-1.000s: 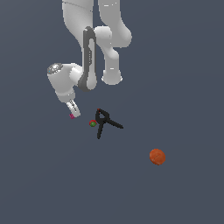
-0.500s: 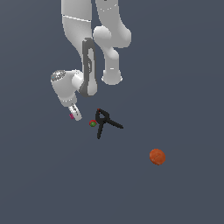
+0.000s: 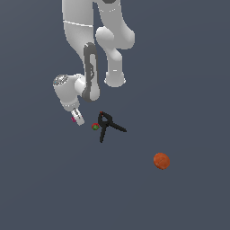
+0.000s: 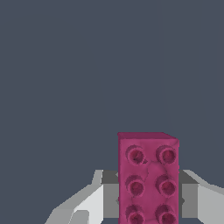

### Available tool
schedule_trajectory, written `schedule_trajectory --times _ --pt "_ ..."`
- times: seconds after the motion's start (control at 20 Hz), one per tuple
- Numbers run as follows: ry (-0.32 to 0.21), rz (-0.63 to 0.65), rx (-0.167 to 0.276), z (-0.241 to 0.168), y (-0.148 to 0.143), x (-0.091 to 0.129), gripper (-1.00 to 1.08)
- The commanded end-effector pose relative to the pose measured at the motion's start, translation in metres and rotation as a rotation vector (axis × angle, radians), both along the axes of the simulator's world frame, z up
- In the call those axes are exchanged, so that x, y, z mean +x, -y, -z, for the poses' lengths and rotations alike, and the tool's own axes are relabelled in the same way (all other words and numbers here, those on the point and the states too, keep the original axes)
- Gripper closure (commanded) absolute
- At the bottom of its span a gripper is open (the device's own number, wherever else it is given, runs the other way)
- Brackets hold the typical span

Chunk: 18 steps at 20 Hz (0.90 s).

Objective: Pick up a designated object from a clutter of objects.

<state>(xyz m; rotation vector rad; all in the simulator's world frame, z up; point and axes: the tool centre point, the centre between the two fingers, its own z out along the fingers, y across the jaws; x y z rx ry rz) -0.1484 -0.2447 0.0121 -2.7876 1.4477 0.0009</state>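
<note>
The designated object, a small magenta brick [image 4: 148, 175] with studs, sits between my gripper's [image 4: 148, 192] two grey-white fingers [image 4: 94, 202], which stand open at its two sides. In the exterior view only a sliver of the magenta brick [image 3: 73, 119] shows beside the white finger of my gripper [image 3: 77, 118], low over the grey floor. The rest of the clutter of objects lies to the exterior view's right: a black spring clamp [image 3: 108, 126] and a tiny red-green ball [image 3: 95, 127] touching it.
An orange ball [image 3: 161, 161] lies alone farther to the exterior view's right and nearer the camera. The arm's white links [image 3: 90, 54] rise behind the clamp. Flat grey floor [image 3: 45, 188] surrounds everything.
The wrist and hand have shifted slightly down and to the exterior view's right over the second. The fingers stay at the brick. The clamp and both balls have not moved.
</note>
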Motion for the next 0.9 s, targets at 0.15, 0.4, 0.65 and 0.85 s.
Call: schedule_trajectory --times 0.15,0.4,0.65,0.85 --pt "0.0 0.0 0.0 0.0 0.0 0.0 1.08" --pt "0.0 0.0 0.0 0.0 0.0 0.0 1.08" --pt "0.0 0.0 0.0 -0.008 -0.004 0.004 1.08" --pt "0.0 0.0 0.0 -0.023 -0.011 0.012 1.08"
